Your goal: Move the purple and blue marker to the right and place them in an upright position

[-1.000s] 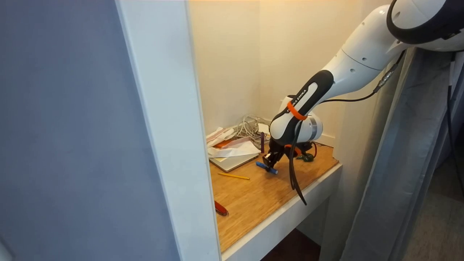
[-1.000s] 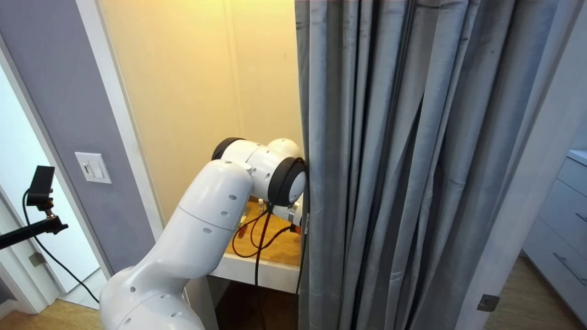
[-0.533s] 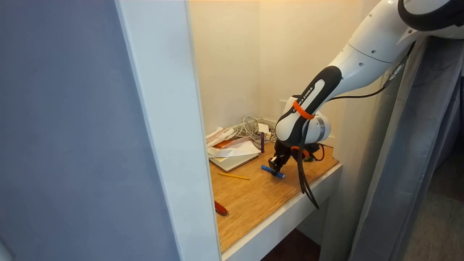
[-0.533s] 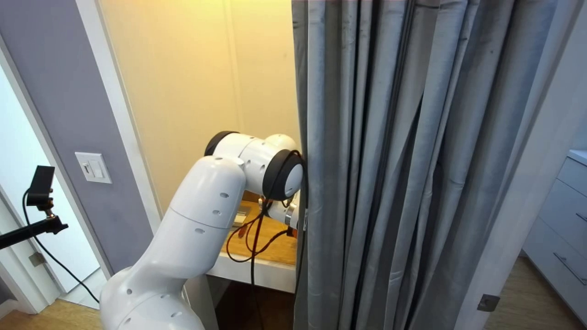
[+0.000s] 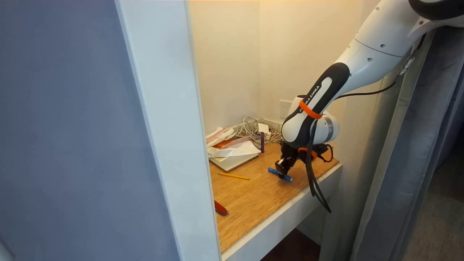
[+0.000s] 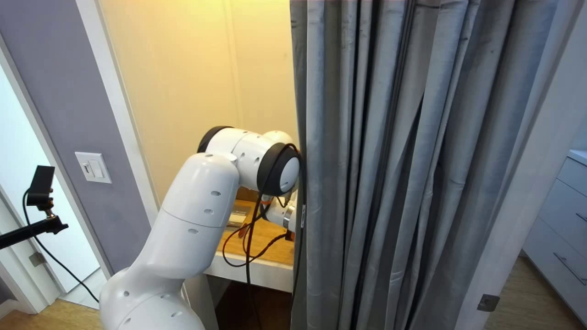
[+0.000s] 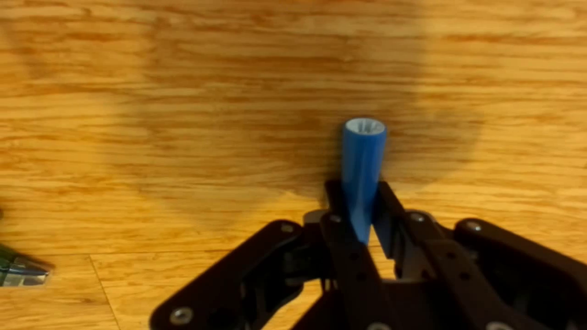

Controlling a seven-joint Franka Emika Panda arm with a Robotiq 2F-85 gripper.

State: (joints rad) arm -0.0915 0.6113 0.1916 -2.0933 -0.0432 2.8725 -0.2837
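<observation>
The blue marker (image 7: 362, 153) is pinched crosswise between the fingers of my gripper (image 7: 358, 185), its white end pointing away from the gripper in the wrist view. In an exterior view the same blue marker (image 5: 272, 170) lies nearly level, not upright, low over the wooden desktop; whether it touches the wood I cannot tell. Farther back, the purple marker (image 5: 262, 142) stands upright beside the papers, apart from my gripper (image 5: 281, 175). The curtain and the arm hide both markers and the gripper in the exterior view from behind the arm (image 6: 202, 197).
A laptop (image 5: 235, 162) under papers (image 5: 239, 148) and tangled cables (image 5: 250, 127) occupy the back. A yellow pencil (image 5: 233, 176) and a red item (image 5: 220, 208) lie on the desktop (image 5: 250, 203). Something green (image 7: 20, 270) shows in the wrist view. A grey curtain (image 6: 390, 160) hangs against the arm.
My gripper has carried the blue marker to the right and nearer the desk's front edge in an exterior view. The purple marker has stayed where it was.
</observation>
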